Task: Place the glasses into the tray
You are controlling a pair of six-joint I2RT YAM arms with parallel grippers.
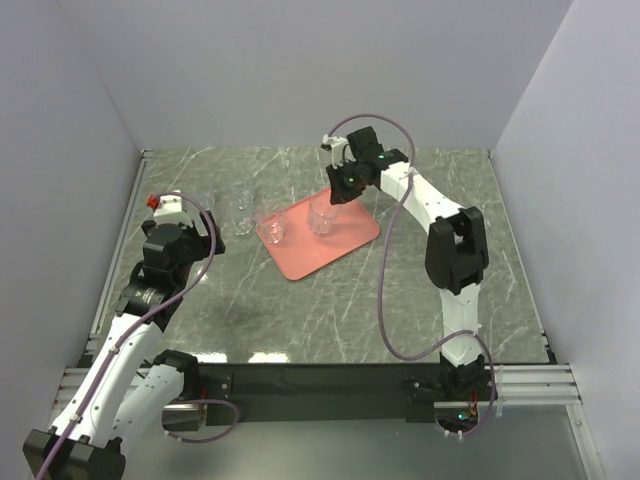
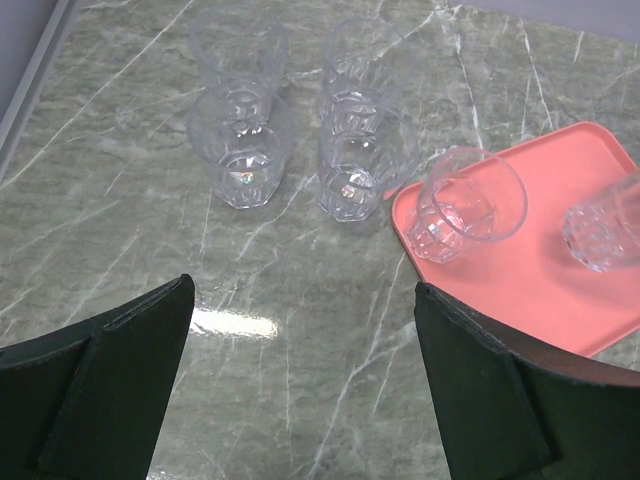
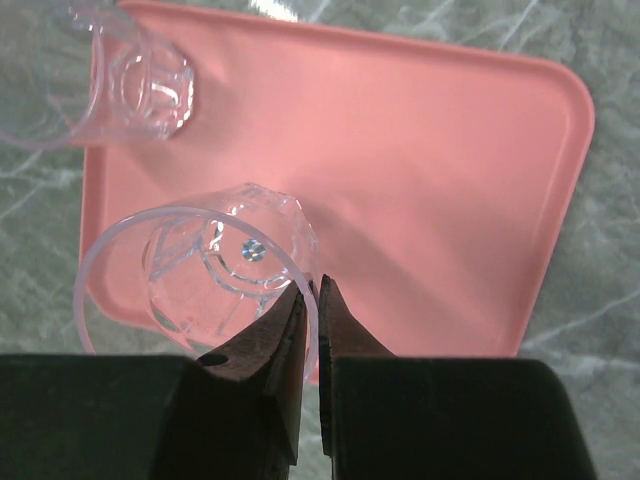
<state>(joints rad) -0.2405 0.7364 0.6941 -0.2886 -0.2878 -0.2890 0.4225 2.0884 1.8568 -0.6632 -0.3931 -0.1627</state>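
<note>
Near the middle of the marbled bench (image 1: 420,300) lay the salmon-pink tray (image 1: 342,246), turned at an angle to the bench edges. Over the tray's far part, the right claw (image 3: 313,292) was closed almost fully, pinching the rim of the first glass (image 3: 215,265). One of its fingers (image 3: 278,350) stood inside the rim and the other outside, with the clear wall caught between them. The first glass stood upright with its base over the pink surface. Whether it rested on the tray or hung just above it could not be told.

A second glass (image 1: 272,229) stood on the tray near its left corner, apart from the first glass. Off the tray, four more glasses (image 2: 240,150) stood on the bench to its left, grouped two by two. The nearer right one of the four was just beside the tray's corner.

Over the left side of the bench, the left claw (image 2: 302,290) hung with its dark fingers spread wide and nothing between them. It was above bare marble on the near side of the four more glasses, well apart from the tray.
</note>
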